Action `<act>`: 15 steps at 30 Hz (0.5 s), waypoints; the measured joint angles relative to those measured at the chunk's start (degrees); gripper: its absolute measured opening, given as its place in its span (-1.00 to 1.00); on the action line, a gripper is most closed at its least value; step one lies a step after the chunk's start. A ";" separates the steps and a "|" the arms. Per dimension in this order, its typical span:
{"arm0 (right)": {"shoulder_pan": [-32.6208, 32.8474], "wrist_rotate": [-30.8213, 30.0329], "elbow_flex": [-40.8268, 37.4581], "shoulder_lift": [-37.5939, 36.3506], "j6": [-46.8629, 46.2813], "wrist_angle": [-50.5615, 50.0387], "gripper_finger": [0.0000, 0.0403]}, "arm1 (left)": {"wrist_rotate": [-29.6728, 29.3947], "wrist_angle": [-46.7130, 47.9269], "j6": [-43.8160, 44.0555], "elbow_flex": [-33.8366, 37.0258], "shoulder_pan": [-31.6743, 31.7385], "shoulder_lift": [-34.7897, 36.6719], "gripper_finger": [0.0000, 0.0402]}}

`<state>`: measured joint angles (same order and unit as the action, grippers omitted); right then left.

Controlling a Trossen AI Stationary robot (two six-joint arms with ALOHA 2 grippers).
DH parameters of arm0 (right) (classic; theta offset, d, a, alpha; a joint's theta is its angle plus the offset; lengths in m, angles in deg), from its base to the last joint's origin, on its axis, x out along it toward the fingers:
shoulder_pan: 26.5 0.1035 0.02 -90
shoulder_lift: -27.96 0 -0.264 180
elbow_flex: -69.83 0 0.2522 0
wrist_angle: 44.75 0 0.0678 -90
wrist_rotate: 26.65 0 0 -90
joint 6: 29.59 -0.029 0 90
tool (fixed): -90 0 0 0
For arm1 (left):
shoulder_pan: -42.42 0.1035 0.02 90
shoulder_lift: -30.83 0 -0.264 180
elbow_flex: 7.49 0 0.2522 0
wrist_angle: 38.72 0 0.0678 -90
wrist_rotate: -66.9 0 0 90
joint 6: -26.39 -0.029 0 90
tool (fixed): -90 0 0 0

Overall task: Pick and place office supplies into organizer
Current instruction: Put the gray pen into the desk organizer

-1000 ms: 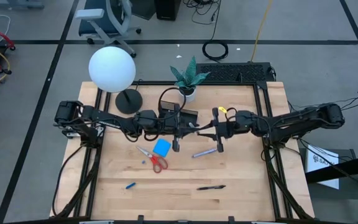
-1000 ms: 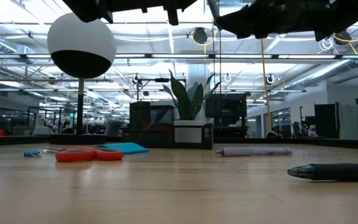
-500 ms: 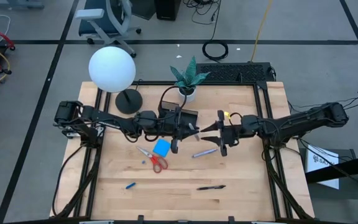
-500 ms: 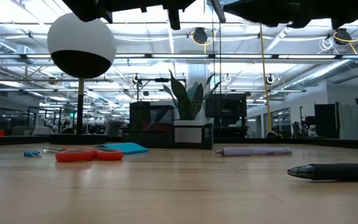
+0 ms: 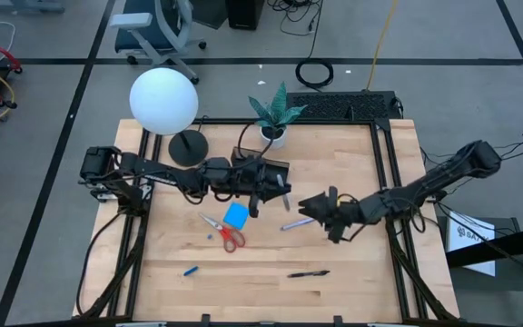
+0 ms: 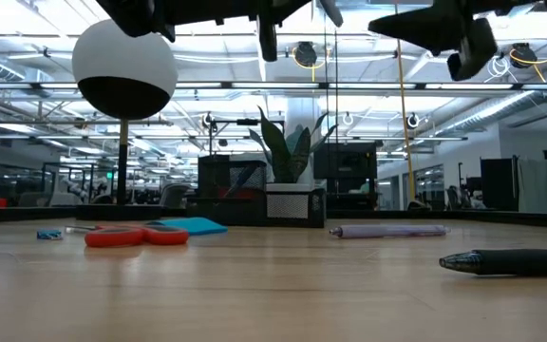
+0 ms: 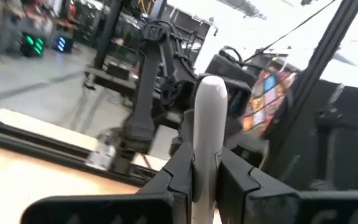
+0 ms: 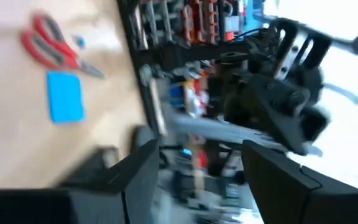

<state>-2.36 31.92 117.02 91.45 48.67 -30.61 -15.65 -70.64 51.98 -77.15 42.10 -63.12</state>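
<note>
Wooden table [image 5: 352, 159] is carrying the black organizer [image 5: 260, 169] near its back edge. Just in front of it, the left gripper [image 5: 263, 193] is clamping a grey pen [image 7: 205, 134] upright between its fingers. Right gripper [image 5: 320, 207] is hovering with jaws spread, empty, beside a second grey pen [image 5: 296, 222]. Scissors [image 5: 222, 230] and blue pad [image 5: 236, 215] are lying together mid-table; the black pen [image 5: 309, 272] is lying alone in open front space.

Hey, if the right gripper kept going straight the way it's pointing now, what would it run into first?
Most likely the grey pen held upright in the left gripper. The right wrist view shows it straight ahead between the open fingers of the right gripper. Depth is hard to judge, but nothing else shows in between.
</note>
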 joint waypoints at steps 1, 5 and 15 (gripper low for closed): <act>0.70 -1.63 0.00 0.49 3.02 1.40 0.11 | 1.20 -0.13 2.14 0.00 0.26 0.00 -0.79; 2.32 -4.74 0.00 2.76 15.60 6.58 0.10 | 3.08 -0.03 9.60 0.00 0.58 0.00 -0.79; 2.17 -4.50 0.04 11.77 40.69 20.33 0.09 | 3.19 1.00 17.95 0.00 -0.88 0.00 -0.79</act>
<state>-0.19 27.43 117.07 103.23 89.36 -10.28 -12.46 -69.65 69.92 -77.15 41.22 -63.12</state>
